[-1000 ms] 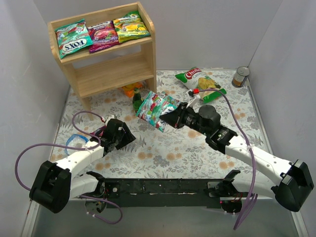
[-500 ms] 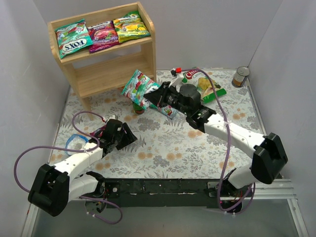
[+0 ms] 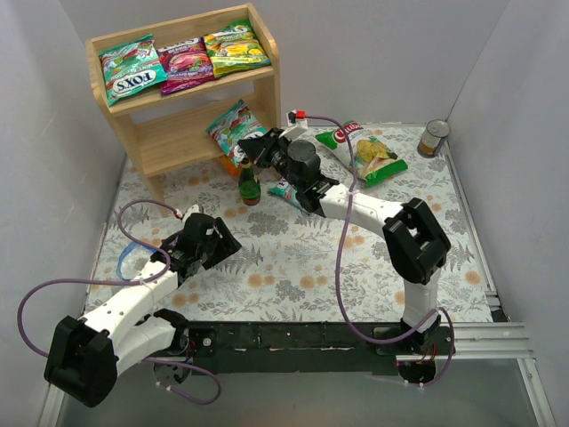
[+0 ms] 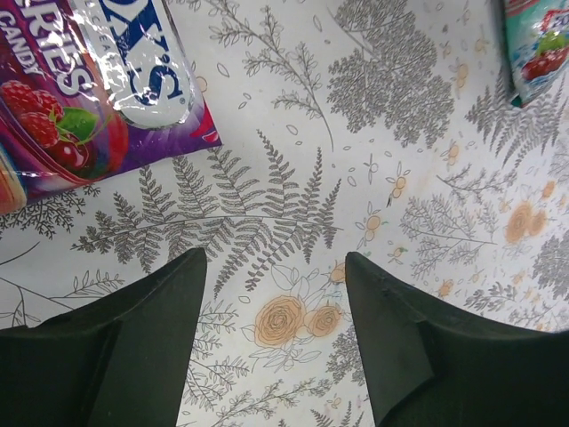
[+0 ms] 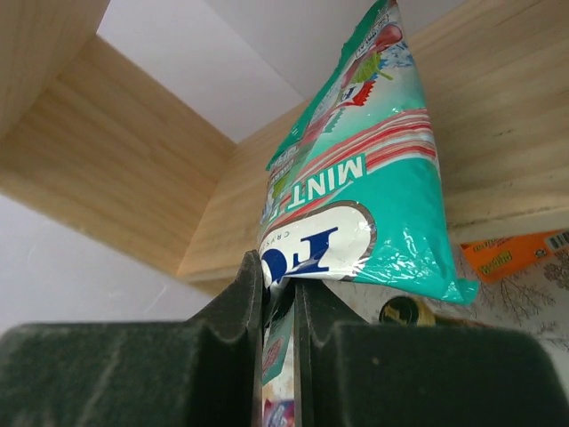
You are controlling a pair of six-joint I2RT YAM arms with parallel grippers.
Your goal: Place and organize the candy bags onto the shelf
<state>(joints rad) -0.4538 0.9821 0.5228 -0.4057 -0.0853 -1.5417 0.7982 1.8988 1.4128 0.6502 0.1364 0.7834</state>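
The left pincer (image 4: 276,347) was found with its fingers apart and gripping nothing, low over the floral-printed surface (image 3: 293,267). A magenta-purple glossy candy pouch (image 4: 80,89) lay flat just ahead of it. The light wooden two-tier shelf (image 3: 269,98) stood at the far left. Its top tier carried three pouches side by side: a teal-green one (image 3: 132,73), a magenta one (image 3: 185,64) and a yellow-green one (image 3: 236,46). The right pincer (image 3: 252,149) was clamped on the lower edge of a teal-green mint pouch (image 3: 231,124), which was held at the open front of the bare lower tier, near its right end.

Placement on the lower tier was judged to be the step in hand. The pouch would best be carried well inside, laid flat with its label up, and released towards one end so that room is kept for the others. The upper board and the side panel should be cleared. A dark green bottle (image 3: 249,185) standing just below could be knocked.

A second teal pouch (image 3: 286,189) lay under the right arm. A white-and-green chip bag (image 3: 364,151) and a tin can (image 3: 434,138) were noted further right. Plain pale walls enclosed the surface.
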